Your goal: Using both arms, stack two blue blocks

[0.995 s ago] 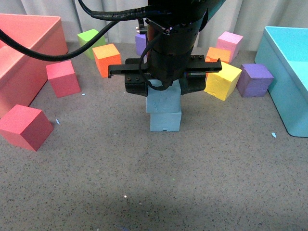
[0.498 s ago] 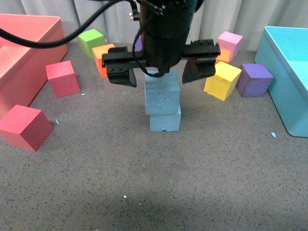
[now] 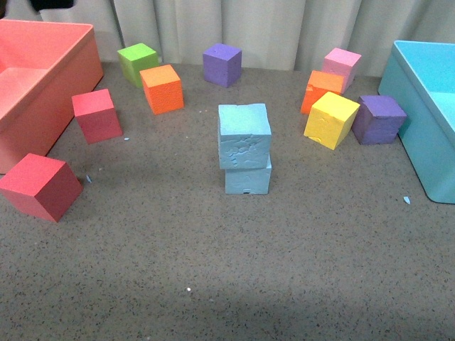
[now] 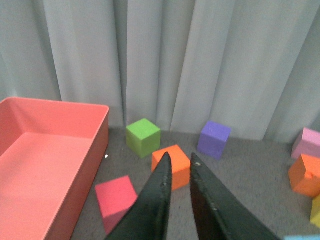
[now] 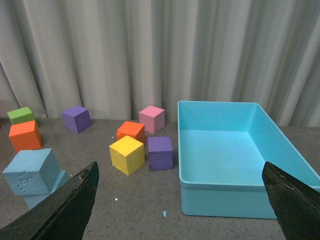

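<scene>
- Stack of two blue blocks mid-tabletop in front view: cracked blue block [image 3: 244,136] sits on top of the smoother blue block [image 3: 247,177], which has a small dark notch at its base. Top one twisted slightly off the lower one, touching, nothing gripping either.
- Front view, only a dark blurred bit of an arm in sight at the top left edge. Grey speckled tabletop [image 3: 227,270].
- Front view, left side: coral bin [image 3: 43,92], two red cubes [image 3: 97,115] [image 3: 40,186], green cube [image 3: 138,63], orange cube [image 3: 162,88]. Purple cube [image 3: 222,65] at the back by the curtain [image 3: 249,28].
- Front view, right side: yellow cube [image 3: 330,119] tilted, just beside a second purple cube [image 3: 378,118]; second orange cube [image 3: 321,88] and pink cube [image 3: 340,65] behind; turquoise bin [image 3: 426,121] at the edge.
- Left wrist view: left pincer [image 4: 177,172] raised off the tabletop, fingers [image 4: 159,200] nearly together, narrow gap, nothing between them. Beyond it the orange, green, purple and red cubes and the coral bin.
- Right wrist view: right pincer [image 5: 180,192] spread wide, fingers [image 5: 70,205] at opposite edges of the picture, holding nothing. Blue stack visible near one finger; the turquoise bin, yellow, purple, orange and pink cubes lie further off.
</scene>
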`<state>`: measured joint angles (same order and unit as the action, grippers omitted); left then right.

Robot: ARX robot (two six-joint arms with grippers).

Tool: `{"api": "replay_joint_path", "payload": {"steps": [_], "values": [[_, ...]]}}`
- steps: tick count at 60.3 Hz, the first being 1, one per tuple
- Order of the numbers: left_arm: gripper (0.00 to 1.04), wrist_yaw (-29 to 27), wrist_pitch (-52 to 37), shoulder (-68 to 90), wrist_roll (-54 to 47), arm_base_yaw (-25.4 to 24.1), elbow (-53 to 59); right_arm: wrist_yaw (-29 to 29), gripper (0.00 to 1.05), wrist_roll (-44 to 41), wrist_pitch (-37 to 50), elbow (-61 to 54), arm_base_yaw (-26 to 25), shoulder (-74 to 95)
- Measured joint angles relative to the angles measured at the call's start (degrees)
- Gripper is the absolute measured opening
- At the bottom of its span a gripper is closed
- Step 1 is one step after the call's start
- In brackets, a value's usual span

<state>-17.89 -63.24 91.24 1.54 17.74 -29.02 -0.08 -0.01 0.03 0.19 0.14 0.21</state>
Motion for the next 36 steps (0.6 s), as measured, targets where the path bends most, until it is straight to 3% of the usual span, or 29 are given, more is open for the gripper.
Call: {"api": "replay_joint_path", "payload": {"steps": [4,14,36], "values": [[0.04,2.0,-0.3,-2.6,-0.3,-1.5,4.4,0.0,0.95,0.0,0.0,0.0,0.0,0.0],[0.04,6.2,-3.2,-8.9,-0.7,-5.4,13.9,0.0,0.95,0.0,0.0,0.0,0.0,0.0],[0.04,11.8,6.1,-28.1,-1.1,-11.4,23.8,0.0,0.95,0.0,0.0,0.0,0.0,0.0]]}}
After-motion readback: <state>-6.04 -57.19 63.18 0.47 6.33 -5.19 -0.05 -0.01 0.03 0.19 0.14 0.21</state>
